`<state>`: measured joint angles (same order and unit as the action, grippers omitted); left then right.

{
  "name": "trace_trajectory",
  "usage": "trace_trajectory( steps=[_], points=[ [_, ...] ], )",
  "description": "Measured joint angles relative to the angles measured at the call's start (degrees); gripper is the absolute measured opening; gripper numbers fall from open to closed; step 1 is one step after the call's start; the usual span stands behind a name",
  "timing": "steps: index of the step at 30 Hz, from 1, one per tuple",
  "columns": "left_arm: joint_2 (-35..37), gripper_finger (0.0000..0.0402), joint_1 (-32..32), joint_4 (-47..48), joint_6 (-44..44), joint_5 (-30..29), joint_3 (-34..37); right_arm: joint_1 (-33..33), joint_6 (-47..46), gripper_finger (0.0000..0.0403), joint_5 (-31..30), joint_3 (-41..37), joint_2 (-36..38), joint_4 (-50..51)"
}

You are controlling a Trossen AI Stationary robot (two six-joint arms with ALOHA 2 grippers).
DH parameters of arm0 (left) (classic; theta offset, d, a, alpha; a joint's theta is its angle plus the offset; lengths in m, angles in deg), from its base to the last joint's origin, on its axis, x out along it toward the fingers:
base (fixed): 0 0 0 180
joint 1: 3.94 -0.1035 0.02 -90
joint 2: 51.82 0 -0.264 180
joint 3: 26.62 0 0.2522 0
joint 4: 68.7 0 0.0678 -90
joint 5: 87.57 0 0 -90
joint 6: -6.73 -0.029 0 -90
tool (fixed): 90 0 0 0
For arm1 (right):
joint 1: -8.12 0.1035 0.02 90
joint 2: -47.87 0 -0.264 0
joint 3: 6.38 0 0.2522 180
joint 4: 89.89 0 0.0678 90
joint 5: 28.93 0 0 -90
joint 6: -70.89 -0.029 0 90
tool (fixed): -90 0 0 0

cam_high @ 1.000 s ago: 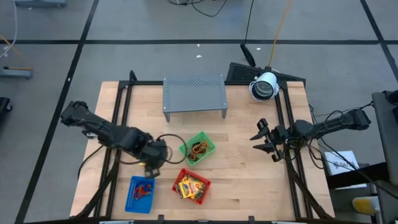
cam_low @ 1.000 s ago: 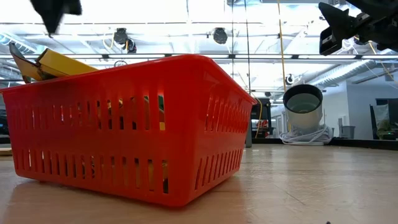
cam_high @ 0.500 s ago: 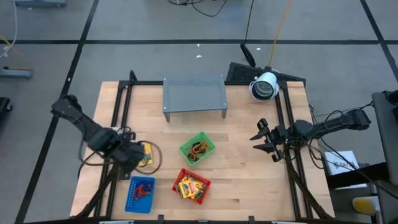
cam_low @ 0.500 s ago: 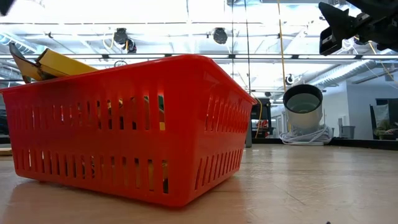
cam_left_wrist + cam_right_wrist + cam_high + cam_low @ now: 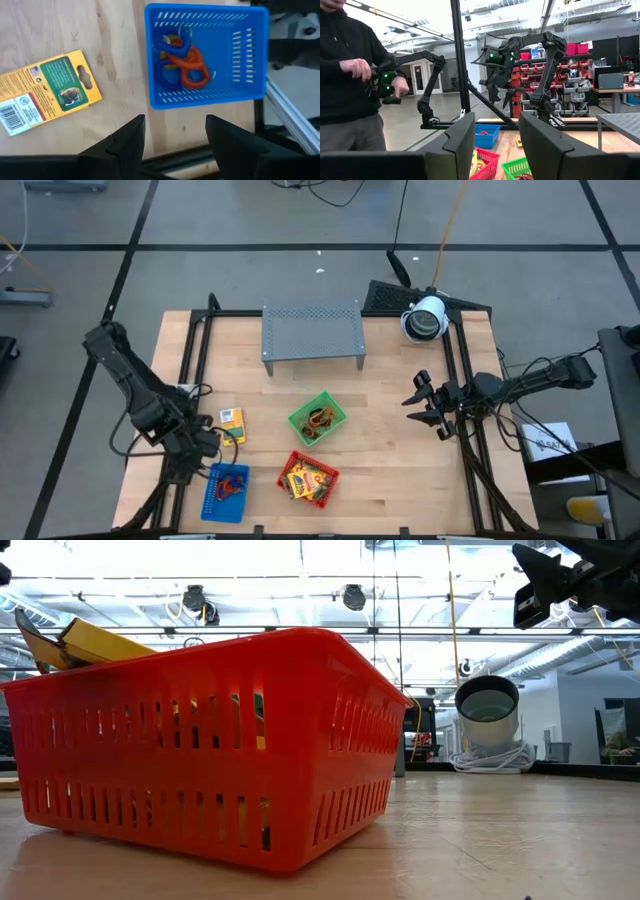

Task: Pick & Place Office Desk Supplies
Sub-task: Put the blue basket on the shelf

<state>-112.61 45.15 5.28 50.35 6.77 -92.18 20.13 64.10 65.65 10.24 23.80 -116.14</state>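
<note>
A yellow packet (image 5: pixel 232 423) with green print lies flat on the table, left of the green tray (image 5: pixel 335 402); the left wrist view shows the packet (image 5: pixel 47 90) too. My left gripper (image 5: pixel 203 448) hangs open above the table's left side, between the packet and the blue tray (image 5: pixel 215 505), touching nothing; its fingers (image 5: pixel 127 142) are apart. My right gripper (image 5: pixel 425 405) waits open in the air at the table's right side, its fingers (image 5: pixel 462 135) apart. The red tray (image 5: pixel 322 492) holds more yellow packets (image 5: pixel 300 479).
The blue tray (image 5: pixel 250 60) holds orange and blue coiled loops (image 5: pixel 185 65). The green tray holds rubber bands (image 5: pixel 320 418). A grey perforated rack (image 5: pixel 312 332) stands at the back. In the low view the red tray (image 5: pixel 200 740) fills the front. A person (image 5: pixel 350 75) stands beyond the table.
My left gripper has swung from beside the green tray toward the table's left edge and a little toward the near edge, sinking slightly and staying open. The yellow packet, hidden under it before, now lies uncovered on the table.
</note>
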Motion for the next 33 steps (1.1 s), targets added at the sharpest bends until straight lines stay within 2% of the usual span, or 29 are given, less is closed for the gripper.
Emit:
trace_trajectory(
  steps=[12,33],
  points=[
    [-2.56,0.0218,0.54,-10.46,0.23,-0.39,6.45,0.0,0.0,0.0141,0.0,-0.01,0.0,0.03],
    [-14.17,0.0218,-1.49,-15.14,-4.5,-2.95,6.61,0.0,0.0,0.0141,0.0,0.01,0.0,0.01]
  ],
)
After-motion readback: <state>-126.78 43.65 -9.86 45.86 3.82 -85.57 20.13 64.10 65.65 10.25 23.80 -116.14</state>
